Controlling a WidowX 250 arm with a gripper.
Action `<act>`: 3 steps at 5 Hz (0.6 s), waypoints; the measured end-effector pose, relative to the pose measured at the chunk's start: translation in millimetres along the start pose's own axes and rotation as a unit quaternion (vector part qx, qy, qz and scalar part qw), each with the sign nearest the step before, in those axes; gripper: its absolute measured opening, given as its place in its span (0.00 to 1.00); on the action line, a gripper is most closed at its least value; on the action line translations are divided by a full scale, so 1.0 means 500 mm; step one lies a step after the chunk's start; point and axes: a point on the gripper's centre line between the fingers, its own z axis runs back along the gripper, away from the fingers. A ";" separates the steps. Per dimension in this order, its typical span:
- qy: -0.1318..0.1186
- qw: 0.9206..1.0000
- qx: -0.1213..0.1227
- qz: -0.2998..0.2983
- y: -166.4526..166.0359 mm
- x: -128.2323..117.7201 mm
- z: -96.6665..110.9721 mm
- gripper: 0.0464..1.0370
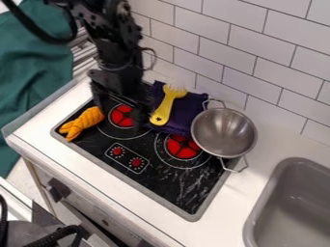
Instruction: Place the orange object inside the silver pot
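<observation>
The black gripper [120, 107] hangs over the stove's upper left burner, with its fingers spread apart and nothing seen between them. Just left of it, the orange object [84, 122] lies on the stove's left edge, lumpy and slanted, narrowing toward its lower left end. The silver pot [224, 132] stands at the right side of the stove, partly over the right burner, its bowl facing up with nothing in it and wire handles at top and bottom.
A yellow utensil [166, 105] rests on a dark purple cloth [185, 112] between gripper and pot. The tiled wall [213, 53] rises behind. A grey sink [293, 202] is at the lower right, and control knobs [127, 158] are at the stove's front.
</observation>
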 end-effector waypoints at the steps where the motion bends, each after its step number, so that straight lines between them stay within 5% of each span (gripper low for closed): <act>1: 0.027 1.000 0.010 -0.005 0.051 0.014 -0.028 0.97; 3: 0.075 0.997 -0.012 0.006 0.135 -0.015 -0.116 0.97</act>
